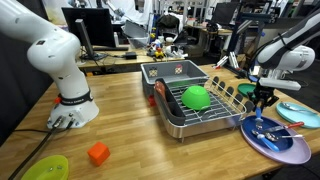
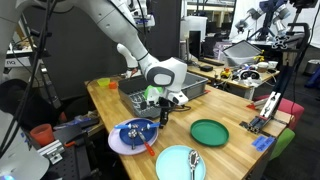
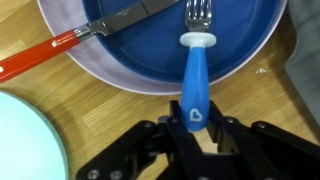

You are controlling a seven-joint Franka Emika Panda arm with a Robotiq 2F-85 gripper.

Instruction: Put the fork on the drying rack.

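The fork (image 3: 196, 60) has a blue handle and a silver head. In the wrist view its tines lie over the blue plate (image 3: 240, 40) and its handle end sits between my gripper's (image 3: 196, 128) fingers, which are shut on it. In both exterior views my gripper (image 1: 262, 103) (image 2: 163, 114) hangs just beside the blue plate (image 1: 272, 136) (image 2: 133, 133). The silver wire drying rack (image 1: 222, 112) stands next to that plate and holds a green bowl (image 1: 195, 97).
A red-handled knife (image 3: 60, 48) lies on the blue plate, which rests on a purple plate (image 3: 100, 68). A dark grey bin (image 1: 172, 72) stands behind the rack. A teal plate (image 1: 300, 115), a green plate (image 2: 209, 132), an orange block (image 1: 98, 153) and a yellow-green plate (image 1: 45, 168) lie on the table.
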